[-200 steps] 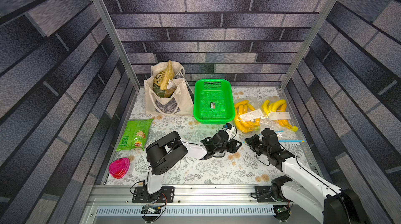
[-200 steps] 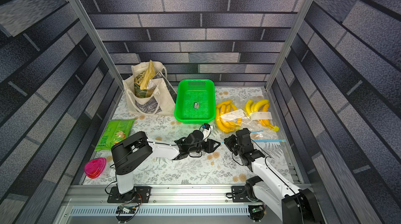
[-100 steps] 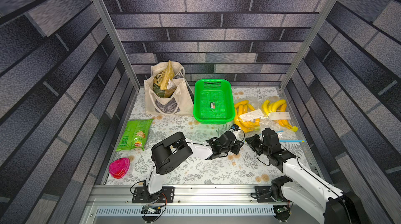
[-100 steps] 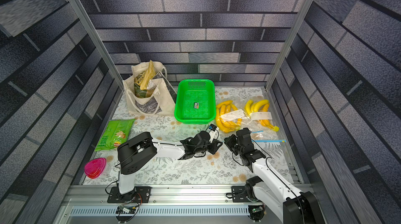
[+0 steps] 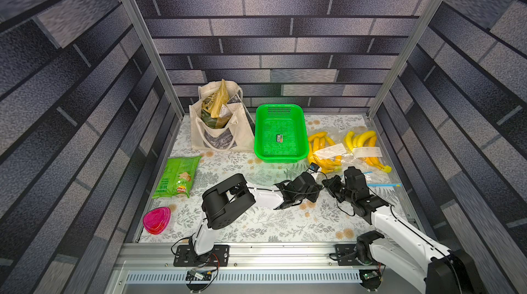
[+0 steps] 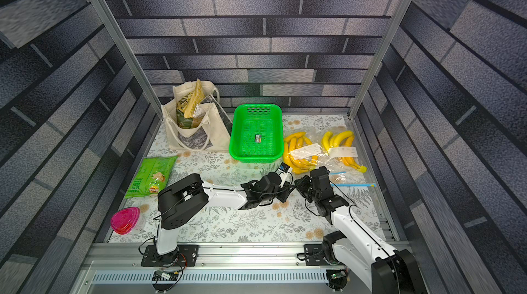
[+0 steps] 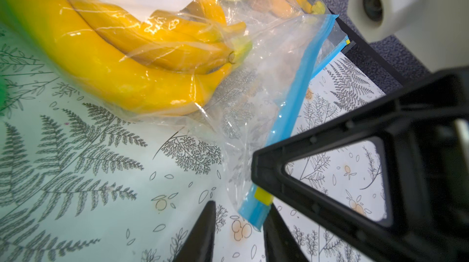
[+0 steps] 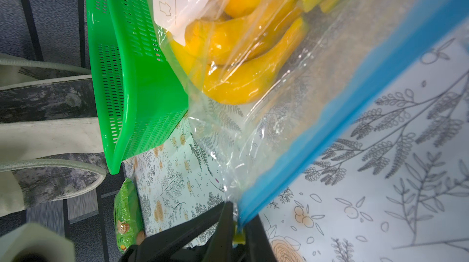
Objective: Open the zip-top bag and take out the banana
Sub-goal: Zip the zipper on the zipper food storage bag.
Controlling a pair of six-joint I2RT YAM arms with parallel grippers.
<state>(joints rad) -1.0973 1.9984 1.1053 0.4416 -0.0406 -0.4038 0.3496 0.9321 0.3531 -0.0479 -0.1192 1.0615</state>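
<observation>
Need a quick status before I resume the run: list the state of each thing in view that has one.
Green plastic basket: upright.
Clear zip-top bag beside it: blue seal looks shut, corner lifted.
Yellow banana bunch: inside that bag.
Right claw: shut on the bag's seal end.
Left claw: open, straddling the same end.
Second clear banana bag: flat, untouched.
Cream canvas tote: upright, open.
Green crisp packet: flat.

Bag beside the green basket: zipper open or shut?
Looks shut: its blue zip strip lies as one unbroken band, no gap between lips, bananas inside the bag.
</observation>
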